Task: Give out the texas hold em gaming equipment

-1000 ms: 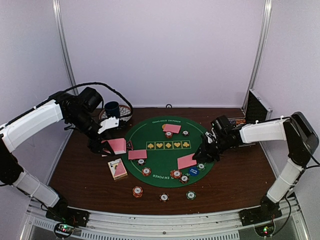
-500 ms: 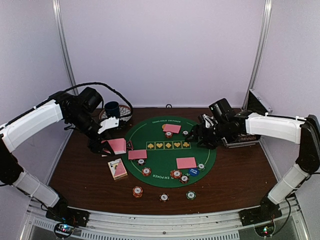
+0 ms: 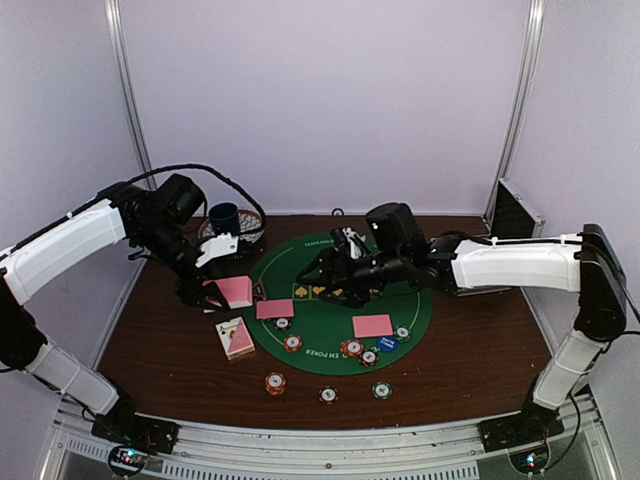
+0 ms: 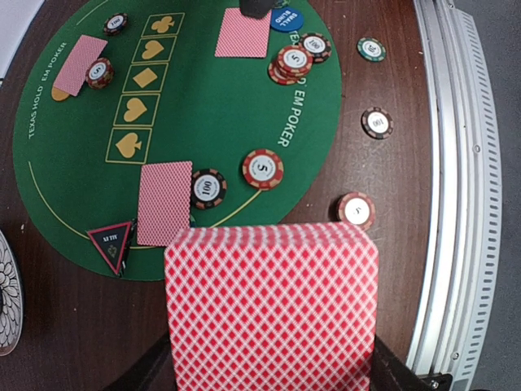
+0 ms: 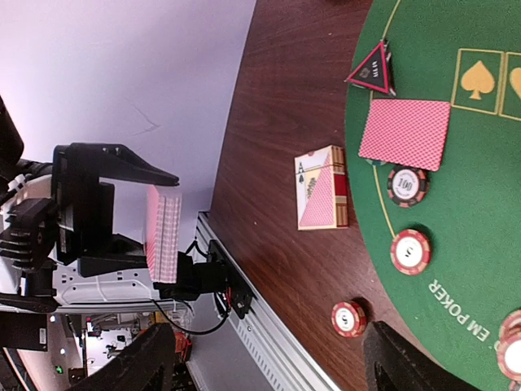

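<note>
**A:** What takes up the most room?

**B:** The dark wooden worktop [image 3: 480, 340]. On it lies a round green mat [image 3: 318, 330] printed with card suits. A metal case [image 3: 515, 215] stands at the far right, by the wall.

**A:** And the arms?

**B:** The left end effector [image 3: 215, 295] hangs just left of the mat, clenched on a stack of pink-backed cards [image 4: 271, 314]. The right end effector [image 3: 325, 275] reaches in over the middle of the mat. It is released, its fingers [image 5: 134, 366] spread wide with nothing between them.

**A:** What about loose cards?

**B:** Three lie face down on the mat: a left card [image 3: 275, 309], a near-right card [image 3: 373, 326] and a far card [image 4: 80, 63]. A card box [image 3: 235, 337] lies on bare wood just off the mat's left edge. A dark blue cup [image 3: 224, 217] sits at the far left.

**A:** And the small pieces?

**B:** An orange chip [image 3: 275, 383], a dark chip [image 3: 328, 394] and a green chip [image 3: 381, 390] sit apart on the wood in front of the mat. On the mat, a red chip [image 3: 293, 343] lies near the left card. A small chip pile [image 3: 352, 348] lies close to the blue button [image 3: 387, 343]. The triangular marker [image 4: 111, 243] sits at the mat's left rim, just beside the left card.
</note>
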